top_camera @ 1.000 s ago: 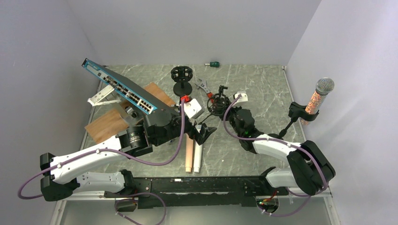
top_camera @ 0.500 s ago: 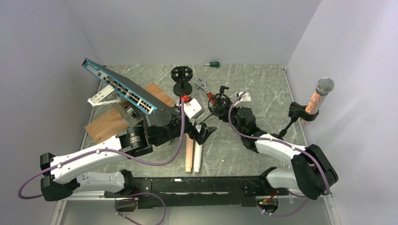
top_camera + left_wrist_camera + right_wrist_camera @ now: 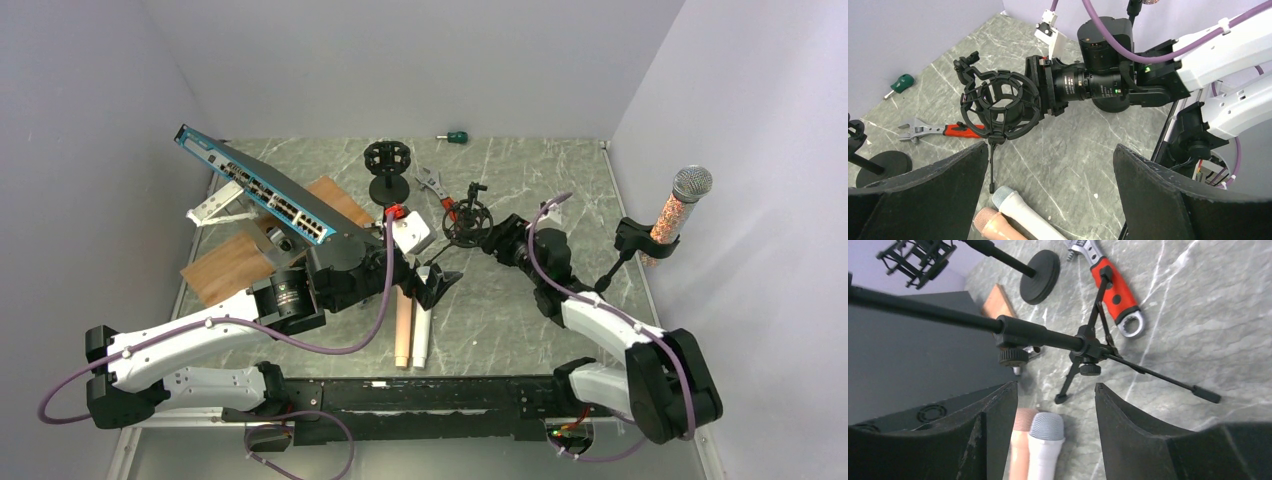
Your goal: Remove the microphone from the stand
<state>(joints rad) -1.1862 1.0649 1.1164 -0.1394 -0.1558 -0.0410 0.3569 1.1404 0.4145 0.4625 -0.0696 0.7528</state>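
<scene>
A glittery orange microphone (image 3: 677,207) with a silver head stands upright in the black clip of a stand (image 3: 633,240) at the table's right edge. Neither gripper touches it. My right gripper (image 3: 497,238) is open and empty, to its left, pointing at a black shock-mount tripod (image 3: 466,222). In the right wrist view the gripper (image 3: 1055,390) hangs over the tripod legs (image 3: 1083,345). My left gripper (image 3: 440,283) is open and empty at mid-table; the left wrist view (image 3: 1050,150) shows a white and a pink microphone on the table between its fingers.
A white microphone (image 3: 421,328) and a pink one (image 3: 403,328) lie side by side near the front. A red-handled wrench (image 3: 435,185), a round-base stand (image 3: 387,168), a green screwdriver (image 3: 455,136), a tilted network switch (image 3: 255,190) and wooden boards (image 3: 230,265) fill the back left.
My right arm has swung its wrist to the right and turned, so the gripper now points left at the shock-mount tripod. The left arm has not moved.
</scene>
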